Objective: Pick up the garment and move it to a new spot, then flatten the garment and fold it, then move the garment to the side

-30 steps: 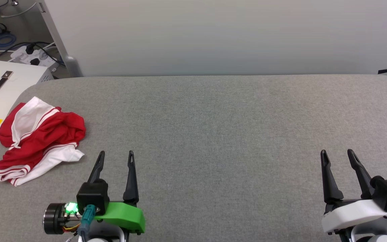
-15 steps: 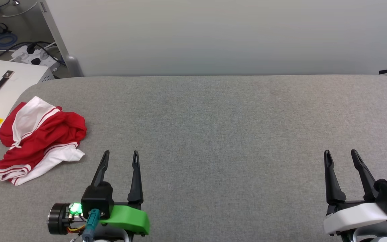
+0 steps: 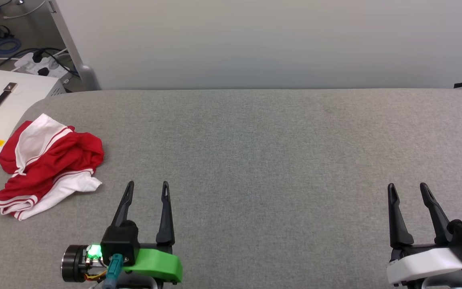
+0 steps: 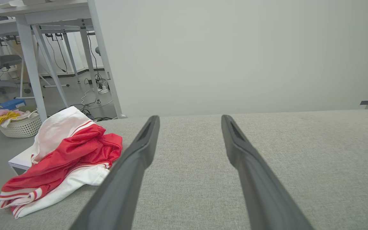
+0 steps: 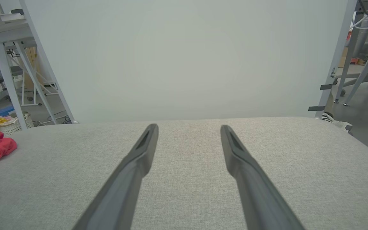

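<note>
Table (image 3: 255, 140): grey fabric-covered surface spanning the head view; a pale panel (image 3: 255, 40) stands along its far edge.
Equipment case (image 3: 2, 100): white, with a black handle on top, just beyond the table's far left corner.
Garment (image 3: 50, 164): red with white sleeves and red-white striped trim, crumpled in a heap at the table's left edge, near the case.
Left gripper (image 3: 147, 185): fingers spread, nothing between them, above the table, near the garment but apart from it.
Right gripper (image 3: 407, 186): fingers spread, empty, near the table's right end, well apart from the garment.
Basket (image 4: 21, 126): white, on the floor beyond the garment; its contents appear to be cloth.
</note>
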